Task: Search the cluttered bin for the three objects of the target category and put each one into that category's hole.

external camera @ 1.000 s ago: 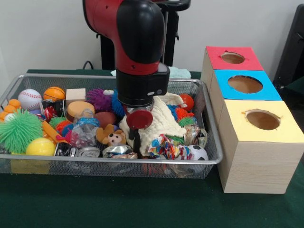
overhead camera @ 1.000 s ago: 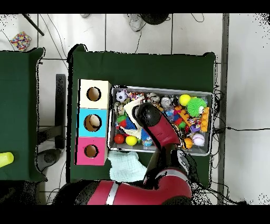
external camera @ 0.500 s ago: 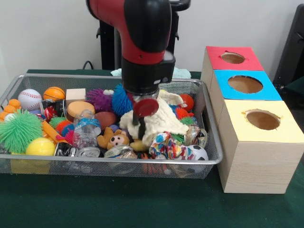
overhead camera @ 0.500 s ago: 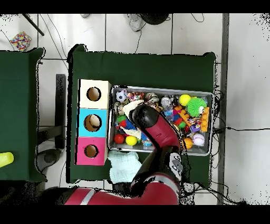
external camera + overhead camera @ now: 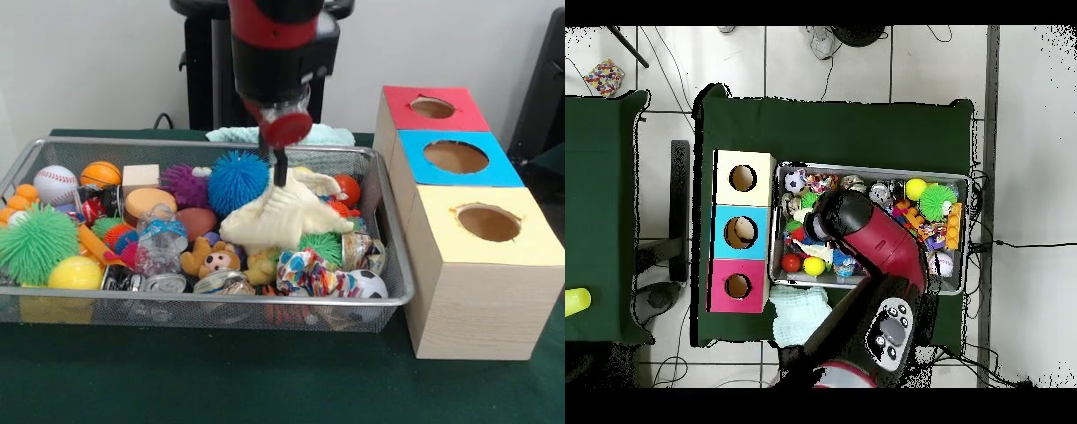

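Note:
The wire mesh bin (image 5: 203, 301) holds many toys; it also shows in the overhead view (image 5: 957, 178). My gripper (image 5: 279, 174) hangs above the bin's middle, shut on the top of a cream knitted cloth (image 5: 281, 216), which dangles with its lower edge still among the toys. A multicolour patterned cloth piece (image 5: 308, 269) lies at the bin's front right. The yellow-topped hole (image 5: 488, 223) is in the nearest box to the right; it also shows in the overhead view (image 5: 743, 178). In the overhead view my arm (image 5: 861, 238) covers the gripper.
Blue-topped (image 5: 455, 156) and red-topped (image 5: 432, 108) holes lie behind the yellow one. A pale teal cloth (image 5: 234, 134) lies on the table behind the bin. A blue puffer ball (image 5: 237, 181), green puffer ball (image 5: 35, 242), baseball (image 5: 55, 184) and cans fill the bin.
My gripper has risen from deep in the bin, pulling the cream cloth up with it. The blue puffer ball, partly hidden before, now shows fully.

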